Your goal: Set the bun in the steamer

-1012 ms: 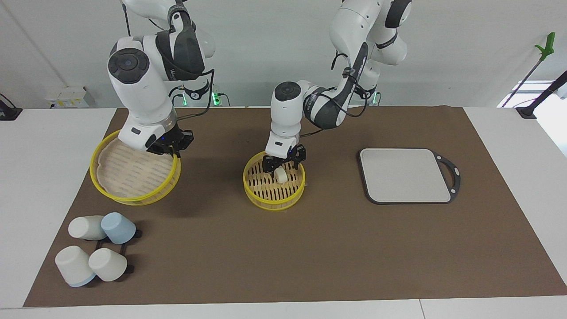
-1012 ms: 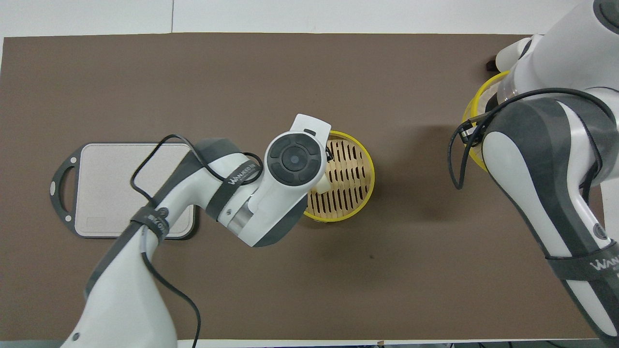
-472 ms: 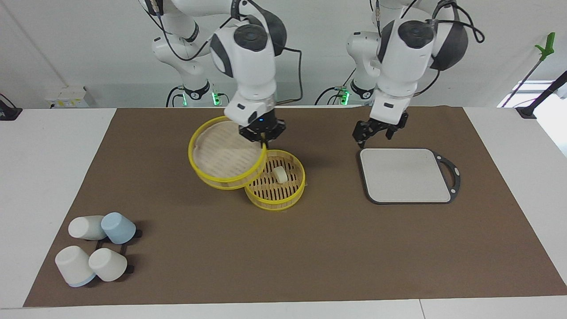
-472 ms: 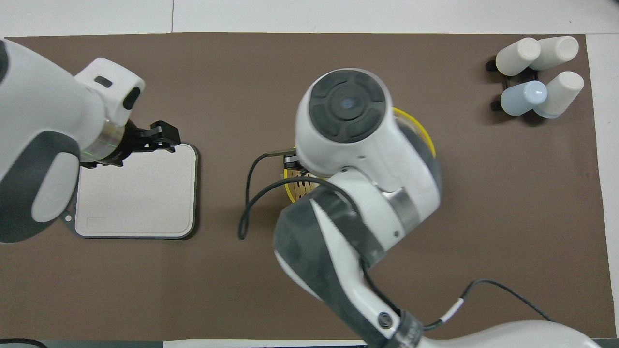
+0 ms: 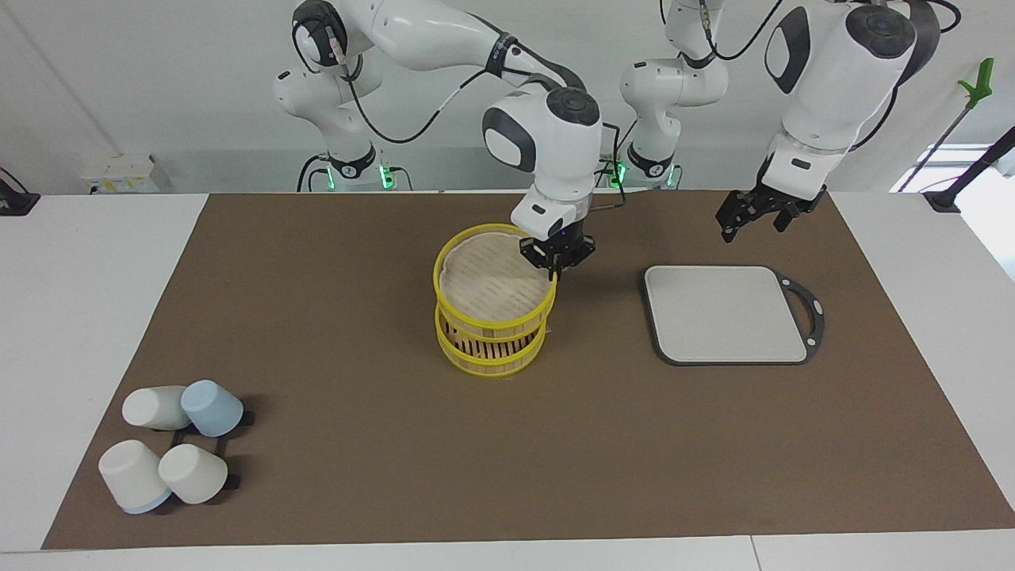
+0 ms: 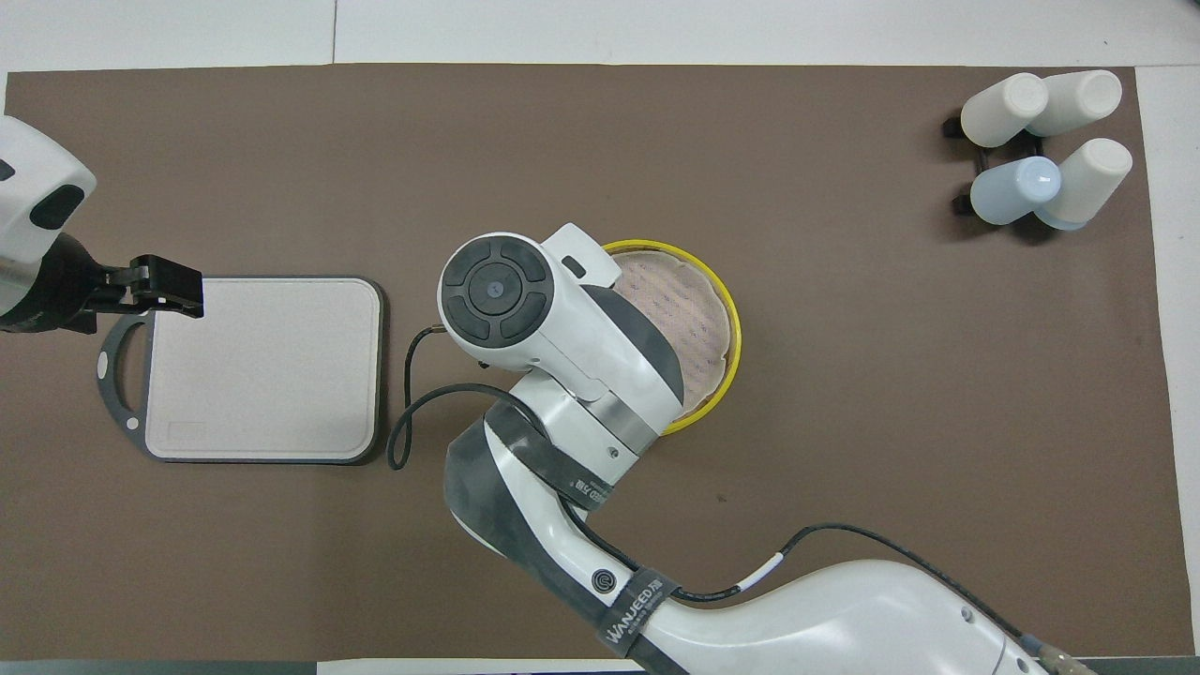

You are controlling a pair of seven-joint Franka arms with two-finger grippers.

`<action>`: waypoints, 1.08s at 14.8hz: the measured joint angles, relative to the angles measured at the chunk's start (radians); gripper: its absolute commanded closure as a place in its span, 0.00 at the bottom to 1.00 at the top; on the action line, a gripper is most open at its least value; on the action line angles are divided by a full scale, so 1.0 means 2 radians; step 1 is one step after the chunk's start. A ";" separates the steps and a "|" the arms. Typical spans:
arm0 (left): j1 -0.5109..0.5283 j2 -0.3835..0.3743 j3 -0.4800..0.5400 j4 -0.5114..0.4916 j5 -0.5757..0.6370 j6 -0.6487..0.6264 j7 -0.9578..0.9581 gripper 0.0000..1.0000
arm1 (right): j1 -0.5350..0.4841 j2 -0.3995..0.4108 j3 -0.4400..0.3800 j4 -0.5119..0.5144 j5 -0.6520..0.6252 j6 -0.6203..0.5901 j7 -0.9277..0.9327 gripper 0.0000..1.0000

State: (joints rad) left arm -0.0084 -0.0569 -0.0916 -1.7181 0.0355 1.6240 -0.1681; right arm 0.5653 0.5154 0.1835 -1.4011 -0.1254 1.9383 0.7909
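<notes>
In the facing view, we saw the steamer (image 5: 490, 342) at the middle of the brown mat (image 5: 381, 452) as two yellow-rimmed tiers, the upper tier (image 5: 474, 316) stacked over the lower tier (image 5: 485, 363). Whether it was fully seated we could not tell. The right gripper (image 5: 557, 260) was pinching that upper tier's rim at about its 2 o'clock. The left gripper (image 5: 753, 216) hung in the air, fingers spread and holding nothing, over the mat at about 12 o'clock of the grey board (image 5: 725, 313), and this arm was still moving. We could not see the bun, because the upper tier's pale lined floor covered the lower one. We judged that if the bun was in the steamer, it lay hidden in the lower tier. The cups (image 5: 170, 444) lay at the steamer's 8 o'clock, well apart. In the overhead view, the right arm's wrist covered its own fingers and the steamer's (image 6: 734, 323) edge from about 7 to 10 o'clock, and only the lined top floor showed. The left gripper (image 6: 169, 286) stood over the board's (image 6: 267, 375) 10 o'clock corner. By our reckoning, placing seemed done, and only letting go of the rim and withdrawing was left.
</notes>
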 measured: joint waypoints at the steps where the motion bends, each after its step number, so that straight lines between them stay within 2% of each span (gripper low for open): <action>1: 0.000 -0.002 0.000 0.001 0.000 -0.005 0.002 0.00 | -0.003 -0.002 0.000 -0.008 0.000 0.005 0.000 1.00; 7: 0.000 -0.003 0.001 0.037 -0.021 -0.056 0.006 0.00 | -0.004 -0.024 0.001 -0.062 -0.001 0.047 0.000 1.00; 11: 0.000 0.009 0.006 0.057 -0.034 -0.064 0.009 0.00 | -0.005 -0.030 0.000 -0.073 -0.001 0.068 0.000 1.00; 16: -0.008 0.011 0.006 0.058 -0.035 -0.063 0.010 0.00 | -0.005 -0.030 -0.001 -0.082 -0.001 0.102 0.000 1.00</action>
State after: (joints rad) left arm -0.0248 -0.0350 -0.0790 -1.6021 -0.0342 1.4980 -0.1478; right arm 0.5546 0.4563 0.1810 -1.5645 -0.1272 2.1418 0.7904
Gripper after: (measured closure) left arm 0.000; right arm 0.907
